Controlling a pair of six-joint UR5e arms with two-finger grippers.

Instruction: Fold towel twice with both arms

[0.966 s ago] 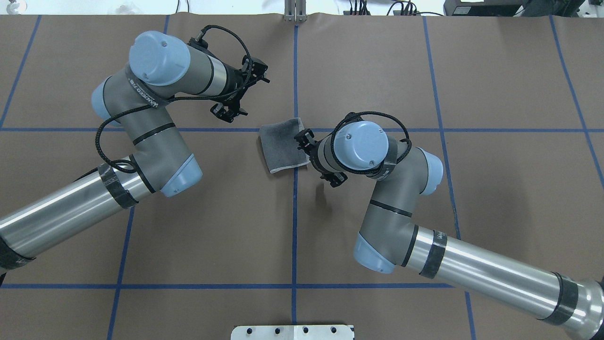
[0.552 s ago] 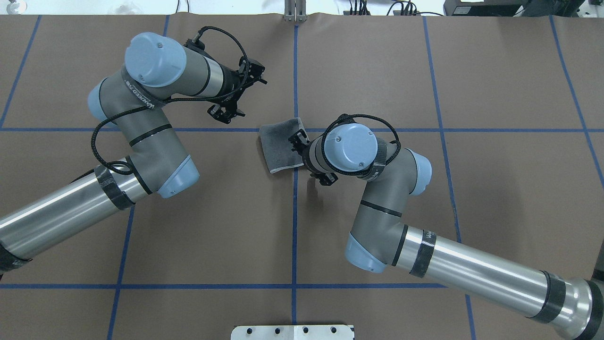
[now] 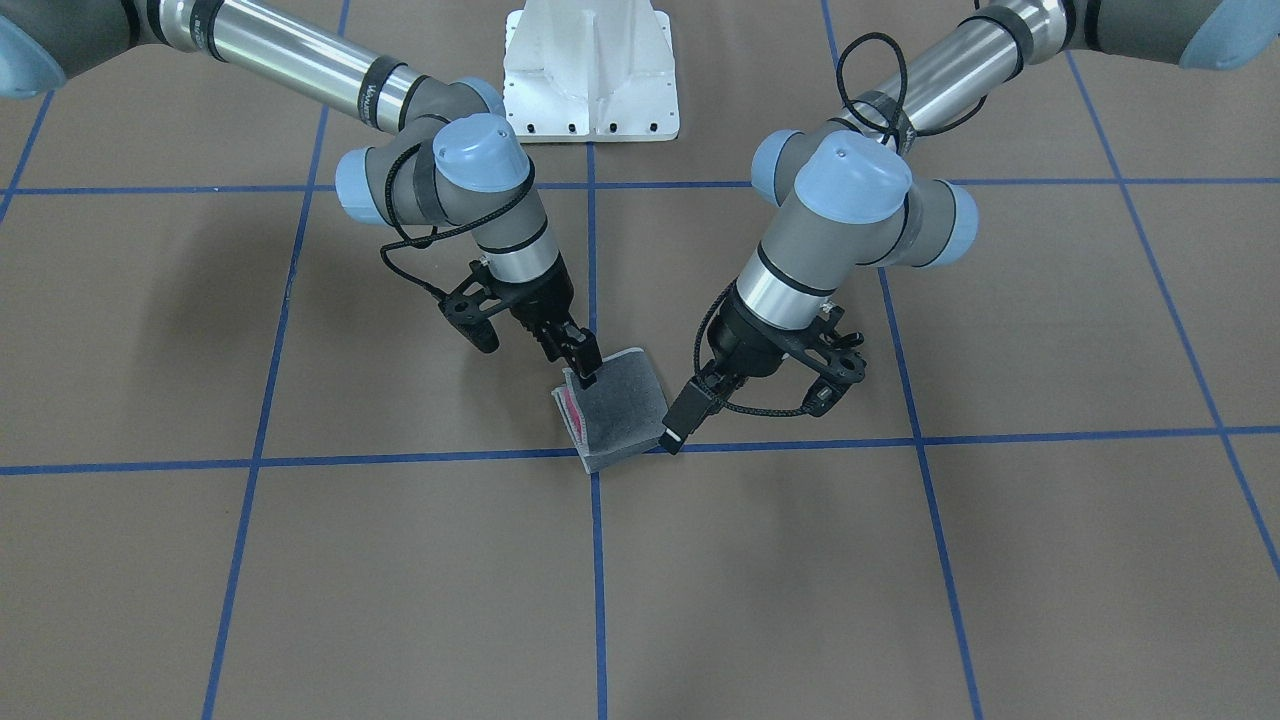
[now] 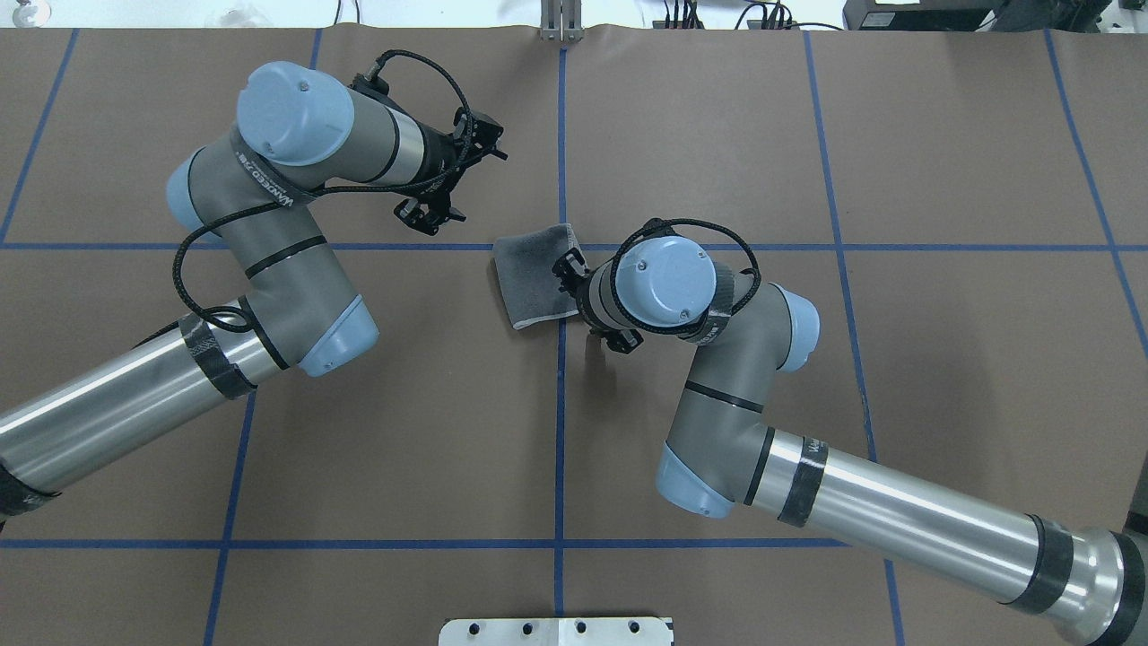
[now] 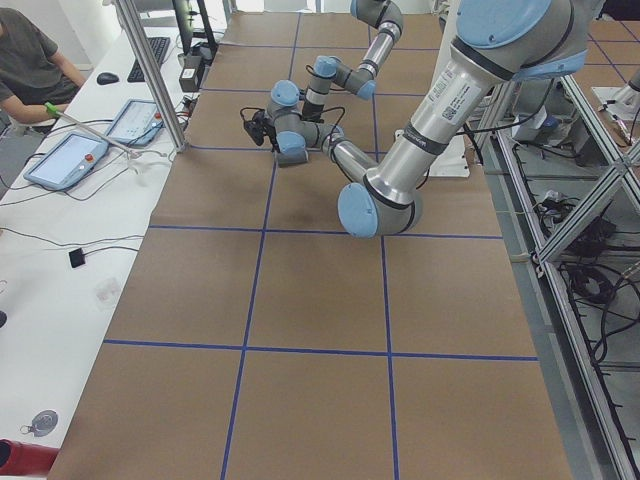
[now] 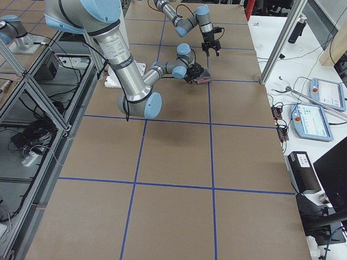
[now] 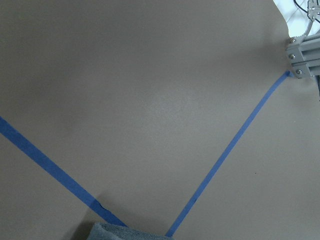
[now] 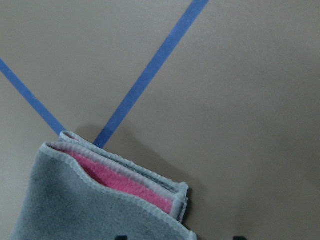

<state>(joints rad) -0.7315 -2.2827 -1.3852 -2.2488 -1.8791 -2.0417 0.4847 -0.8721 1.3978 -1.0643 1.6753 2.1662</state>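
Observation:
The towel [image 3: 620, 410] lies folded into a small square near the table's middle, dark grey face up, with pink showing between the layers at one side [image 8: 120, 182]. It also shows in the overhead view [image 4: 534, 269]. My right gripper [image 3: 582, 368] is open at the towel's edge on the robot's right. Two dark tips stand apart at the bottom edge of the right wrist view. My left gripper [image 3: 673, 435] hangs tilted beside the towel's other side and appears apart from it. It is seen side-on, and it is open. The left wrist view shows only a towel corner [image 7: 120, 232].
Blue tape lines [image 4: 560, 135] cross the brown table cover. The white pedestal base [image 3: 590, 70] stands at the robot's side. A metal bracket [image 4: 560, 27] sits at the far edge. A side bench holds tablets [image 5: 70, 160], with a person beside it.
My right arm has shifted a little left, bringing its gripper over the towel's edge. My left arm has barely moved. The towel has not moved.

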